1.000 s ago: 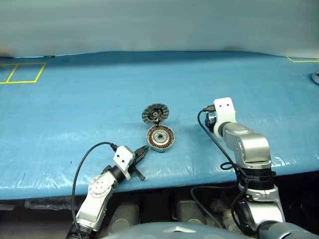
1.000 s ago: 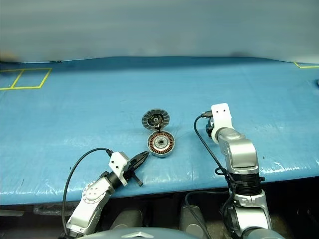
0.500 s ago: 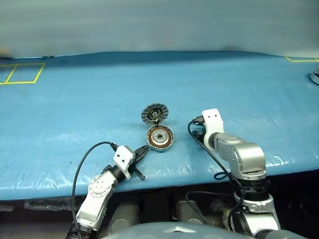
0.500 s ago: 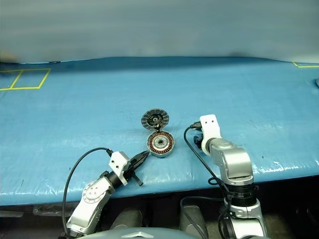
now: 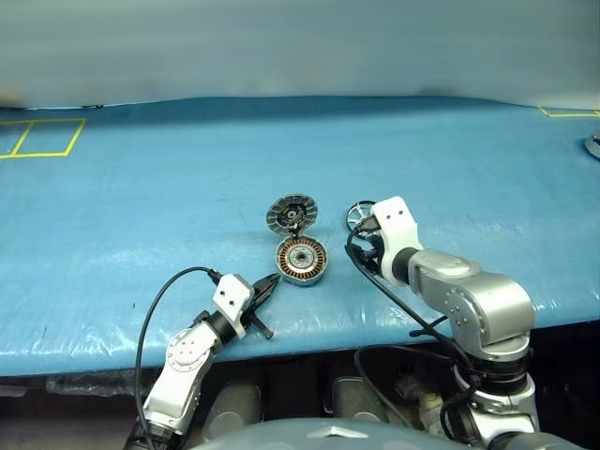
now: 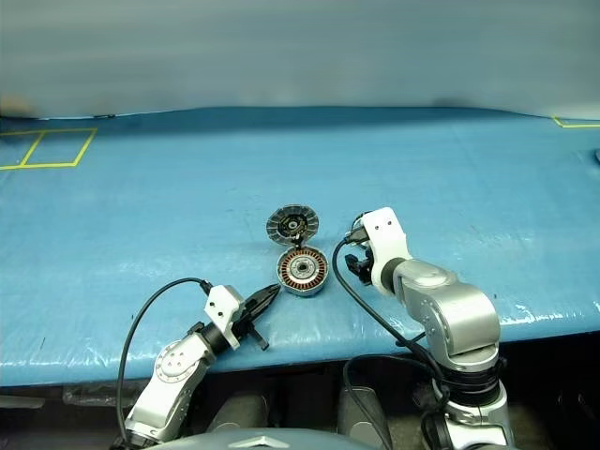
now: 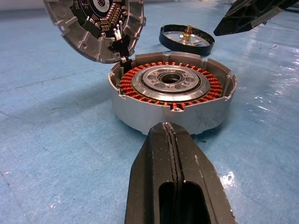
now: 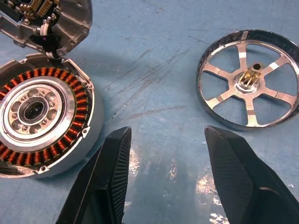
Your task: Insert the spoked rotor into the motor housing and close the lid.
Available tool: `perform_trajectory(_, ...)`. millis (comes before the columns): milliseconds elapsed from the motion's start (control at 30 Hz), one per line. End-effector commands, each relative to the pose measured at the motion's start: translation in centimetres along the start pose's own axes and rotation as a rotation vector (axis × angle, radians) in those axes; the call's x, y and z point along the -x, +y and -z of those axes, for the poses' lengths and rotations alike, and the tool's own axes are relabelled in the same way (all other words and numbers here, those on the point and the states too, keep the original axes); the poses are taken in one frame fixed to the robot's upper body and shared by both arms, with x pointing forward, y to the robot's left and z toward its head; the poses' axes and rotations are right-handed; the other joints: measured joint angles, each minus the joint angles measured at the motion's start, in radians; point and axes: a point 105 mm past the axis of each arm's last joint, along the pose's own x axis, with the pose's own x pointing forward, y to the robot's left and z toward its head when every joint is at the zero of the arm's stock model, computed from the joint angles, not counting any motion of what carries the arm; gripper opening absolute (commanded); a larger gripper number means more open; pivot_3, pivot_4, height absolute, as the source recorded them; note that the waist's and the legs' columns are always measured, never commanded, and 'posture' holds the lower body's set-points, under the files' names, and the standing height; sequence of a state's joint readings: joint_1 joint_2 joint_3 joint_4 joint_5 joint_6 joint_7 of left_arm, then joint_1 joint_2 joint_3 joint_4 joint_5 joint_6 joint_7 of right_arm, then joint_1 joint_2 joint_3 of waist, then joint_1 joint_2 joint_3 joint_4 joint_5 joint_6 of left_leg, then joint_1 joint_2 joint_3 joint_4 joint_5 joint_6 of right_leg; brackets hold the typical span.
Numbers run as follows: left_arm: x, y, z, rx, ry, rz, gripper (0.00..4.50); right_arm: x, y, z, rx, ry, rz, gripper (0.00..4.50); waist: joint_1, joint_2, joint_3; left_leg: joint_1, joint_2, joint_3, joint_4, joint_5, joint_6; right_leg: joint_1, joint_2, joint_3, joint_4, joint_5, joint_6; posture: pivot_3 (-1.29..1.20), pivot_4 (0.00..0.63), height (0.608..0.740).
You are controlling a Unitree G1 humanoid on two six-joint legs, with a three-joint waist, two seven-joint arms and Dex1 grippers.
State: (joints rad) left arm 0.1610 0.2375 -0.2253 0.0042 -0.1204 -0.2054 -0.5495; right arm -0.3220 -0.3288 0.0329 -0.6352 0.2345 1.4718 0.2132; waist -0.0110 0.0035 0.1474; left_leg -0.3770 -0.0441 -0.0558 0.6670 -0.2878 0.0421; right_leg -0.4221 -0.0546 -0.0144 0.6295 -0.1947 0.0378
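The motor housing [image 5: 301, 261] sits open on the blue table, copper windings ringing its silver centre [image 8: 33, 111]. Its lid [image 5: 292, 213] stands tilted up on the hinge at the far side, dark inner face showing [image 7: 96, 23]. The spoked rotor [image 8: 249, 80] lies flat on the table just right of the lid [image 5: 359, 215], apart from the housing. My right gripper [image 8: 167, 135] hovers open over bare table between housing and rotor, holding nothing. Short of the housing's near left side, my left gripper [image 5: 273, 279] rests shut and empty, pointing at it [image 7: 167, 130].
The table [image 5: 141, 206] is covered in a blue sheet, with its front edge just behind both arms. A yellow tape square [image 5: 42, 138] marks the far left. A small grey object [image 5: 593, 143] shows at the right edge.
My right arm has swung left toward the housing, tilting its gripper down, and the rotor it was hiding has come into sight. The left arm has not moved.
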Motion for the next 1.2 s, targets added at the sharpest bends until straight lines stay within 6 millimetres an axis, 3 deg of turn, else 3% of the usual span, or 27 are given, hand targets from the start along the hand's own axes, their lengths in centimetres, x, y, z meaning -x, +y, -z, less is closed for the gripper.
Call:
perform_trajectory(33, -0.4, -0.1, -0.9, -0.016, -0.039, 0.014, 0.0, -0.4, -1.8, -1.2, 0.07, -0.074, 0.132, 2.6, 0.0, 0.0, 0.0, 0.0, 0.0, 0.0, 0.0, 0.0, 0.0, 0.0, 0.0, 0.0, 0.0, 0.0, 0.0, 0.0, 0.15, 0.74)
perform_trajectory(267, -0.6, -0.1, -1.0, -0.028, -0.043, 0.025, 0.0, -3.3, -2.4, -1.1, 0.277, -0.042, 0.156, 2.6, -0.002, 0.0, 0.0, 0.0, 0.0, 0.001, 0.0, 0.001, -0.001, 0.0, 0.0, 0.0, 0.0, 0.0, 0.0, 0.0, 0.15, 0.74)
perform_trajectory(600, -0.3, 0.3, -1.2, -0.038, -0.045, 0.006, 0.0, -6.1, -3.1, 0.0, 0.337, 0.026, 0.158, 2.6, 0.0, 0.0, 0.0, 0.0, 0.0, 0.002, 0.0, 0.001, -0.001, 0.0, 0.0, 0.001, -0.001, 0.0, 0.0, 0.0, 0.15, 0.74)
perform_trajectory(733, -0.2, 0.4, -1.3, -0.039, -0.051, 0.003, 0.0, -6.4, -3.4, 0.5, 0.341, 0.057, 0.167, 1.75, 0.001, 0.0, 0.0, 0.0, 0.0, 0.002, 0.0, 0.001, 0.0, 0.0, -0.001, 0.001, -0.001, 0.001, 0.001, 0.0, 0.15, 0.74)
perform_trajectory(867, -0.2, 0.4, -1.5, -0.041, -0.055, 0.001, 0.0, -6.2, -3.3, 0.4, 0.341, 0.047, 0.168, 0.44, 0.002, -0.001, 0.0, 0.0, 0.0, 0.002, 0.001, 0.0, 0.001, 0.001, -0.001, 0.001, 0.0, 0.001, 0.001, 0.0, 0.15, 0.74)
perform_trajectory(933, -0.1, 0.4, -1.6, -0.044, -0.057, -0.005, 0.0, -5.7, -3.1, -0.1, 0.331, 0.022, 0.17, 0.03, 0.002, 0.0, 0.0, 0.0, 0.0, 0.002, 0.001, 0.0, 0.001, 0.001, -0.001, 0.001, 0.0, 0.001, 0.001, 0.0, 0.15, 0.74)
perform_trajectory(1067, 0.2, 0.9, -2.0, -0.052, -0.062, -0.026, 0.0, -3.8, -2.3, -1.8, 0.279, -0.062, 0.145, 0.03, 0.001, 0.0, 0.0, -0.001, 0.0, 0.002, 0.001, 0.001, 0.0, 0.0, -0.001, 0.002, 0.0, 0.001, 0.001, 0.0, 0.15, 0.74)
perform_trajectory(1200, 0.7, 1.6, -2.5, 0.036, -0.012, -0.039, 0.0, -0.9, -1.2, -4.6, 0.033, -0.229, 0.049, 0.03, 0.0, 0.0, 0.0, -0.002, 0.001, 0.002, 0.0, 0.0, 0.001, -0.003, -0.001, 0.003, 0.0, 0.001, 0.001, 0.0, 0.15, 0.74)
